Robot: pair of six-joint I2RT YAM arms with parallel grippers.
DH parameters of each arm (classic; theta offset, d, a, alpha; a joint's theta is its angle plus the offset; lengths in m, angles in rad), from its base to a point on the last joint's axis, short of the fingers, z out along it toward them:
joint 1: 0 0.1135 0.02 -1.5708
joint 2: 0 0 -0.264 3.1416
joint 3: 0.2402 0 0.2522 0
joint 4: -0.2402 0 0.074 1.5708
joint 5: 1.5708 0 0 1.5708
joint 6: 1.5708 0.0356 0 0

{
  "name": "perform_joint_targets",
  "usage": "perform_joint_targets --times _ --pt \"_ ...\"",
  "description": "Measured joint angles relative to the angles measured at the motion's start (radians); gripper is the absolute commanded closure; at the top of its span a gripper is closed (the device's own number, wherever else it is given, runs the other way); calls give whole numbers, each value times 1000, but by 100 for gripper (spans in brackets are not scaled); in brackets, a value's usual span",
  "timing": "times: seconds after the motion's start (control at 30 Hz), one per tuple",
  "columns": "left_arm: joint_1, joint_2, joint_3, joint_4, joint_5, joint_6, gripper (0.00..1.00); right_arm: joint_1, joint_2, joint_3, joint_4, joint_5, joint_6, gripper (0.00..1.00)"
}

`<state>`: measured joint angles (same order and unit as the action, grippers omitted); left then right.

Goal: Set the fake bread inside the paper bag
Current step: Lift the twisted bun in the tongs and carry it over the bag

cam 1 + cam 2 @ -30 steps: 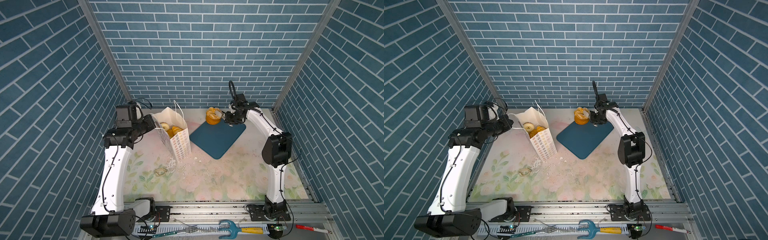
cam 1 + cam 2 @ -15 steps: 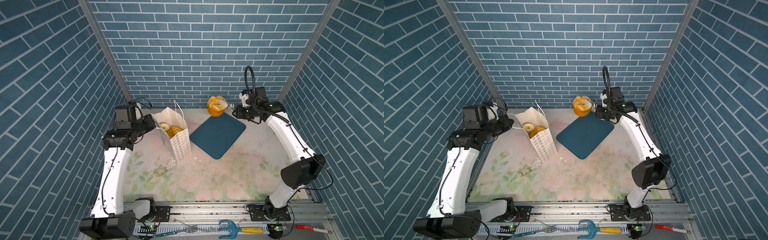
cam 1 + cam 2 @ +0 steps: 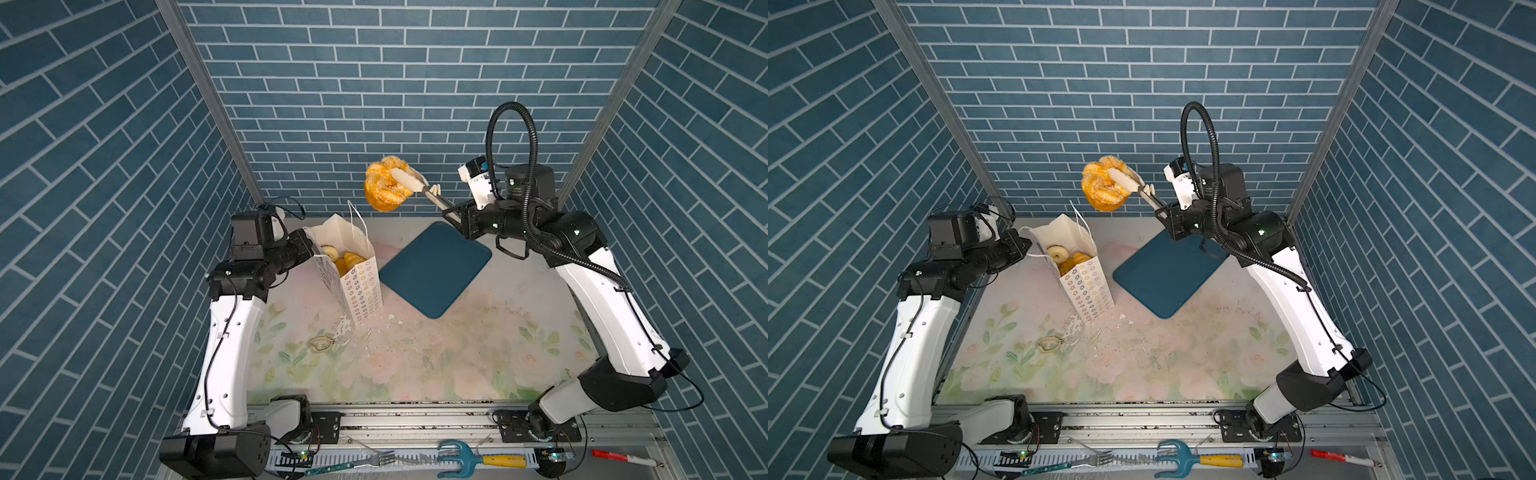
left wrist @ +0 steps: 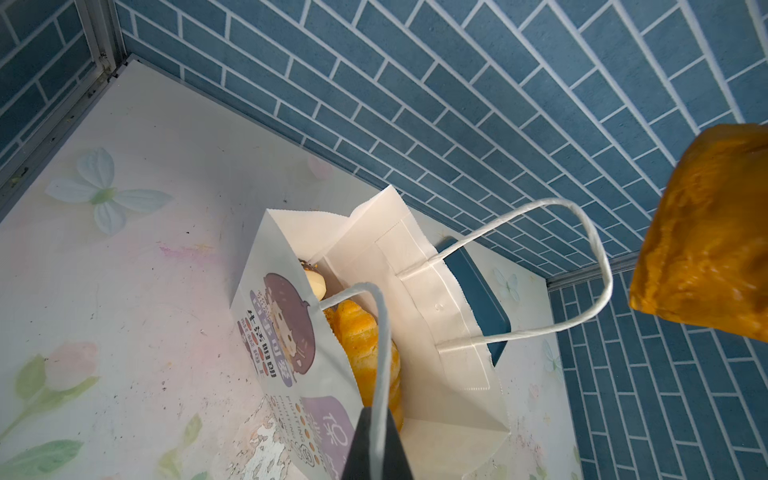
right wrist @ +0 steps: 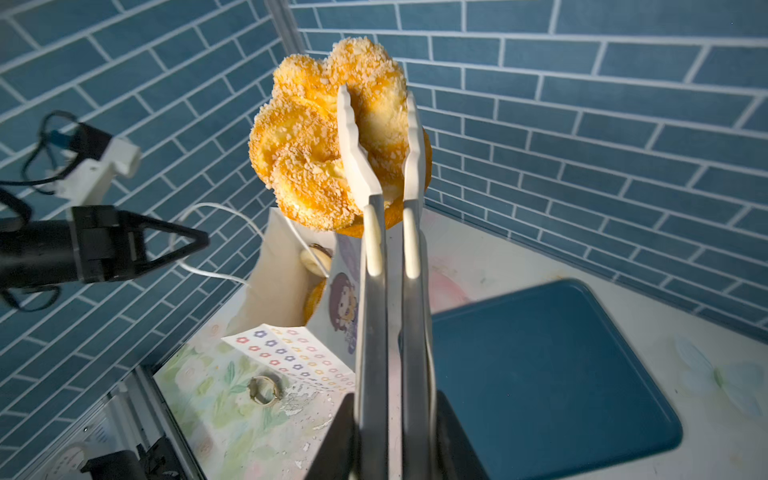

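Observation:
A sugar-dusted golden fake bread (image 3: pixel 384 189) (image 3: pixel 1104 189) (image 5: pixel 316 145) hangs in the air, pinched between the white tips of metal tongs (image 3: pixel 419 187) (image 5: pixel 374 291). My right gripper (image 3: pixel 451 214) (image 3: pixel 1163 212) (image 5: pixel 392 411) is shut on the tongs' handles. The bread is above and to the right of the white paper bag (image 3: pixel 357 282) (image 3: pixel 1090 291) (image 4: pixel 415 291), which stands open with other bread (image 3: pixel 347 259) (image 4: pixel 361 336) inside. My left gripper (image 3: pixel 309 249) (image 3: pixel 1023 245) (image 4: pixel 376 419) is shut on one cord handle, pulling the bag's mouth open.
A dark teal tray (image 3: pixel 436 270) (image 3: pixel 1167 274) (image 5: pixel 540 374) lies bare to the right of the bag. A small metal ring (image 3: pixel 320 344) (image 5: pixel 264 388) and white flakes lie in front of the bag. A fork, a teal rake (image 3: pixel 457 457) and a red marker sit on the front rail.
The right arm has lifted the bread off the tray's back edge, raising it and carrying it left toward the bag. The left arm and bag have stayed put.

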<state>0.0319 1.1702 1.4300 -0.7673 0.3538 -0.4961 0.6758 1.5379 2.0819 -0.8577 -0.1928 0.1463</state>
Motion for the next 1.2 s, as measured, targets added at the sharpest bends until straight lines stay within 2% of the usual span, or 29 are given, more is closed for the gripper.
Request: perform_joint_targets --times 0.23,0.43,0.7,0.93,1.2 --pt "0 -9 0 1 7 -2 100 150 25 71 -2 32 -94 85" --pt "0 -9 0 1 8 -2 100 228 104 98 -16 88 -156 84" --pt "0 -13 0 -4 8 -1 100 241 202 98 -54 155 -188 83" --pt "0 -20 0 -6 8 -1 100 259 228 98 -59 207 -217 80" --pt "0 -21 0 -7 8 3 100 298 230 90 -52 190 -253 81"
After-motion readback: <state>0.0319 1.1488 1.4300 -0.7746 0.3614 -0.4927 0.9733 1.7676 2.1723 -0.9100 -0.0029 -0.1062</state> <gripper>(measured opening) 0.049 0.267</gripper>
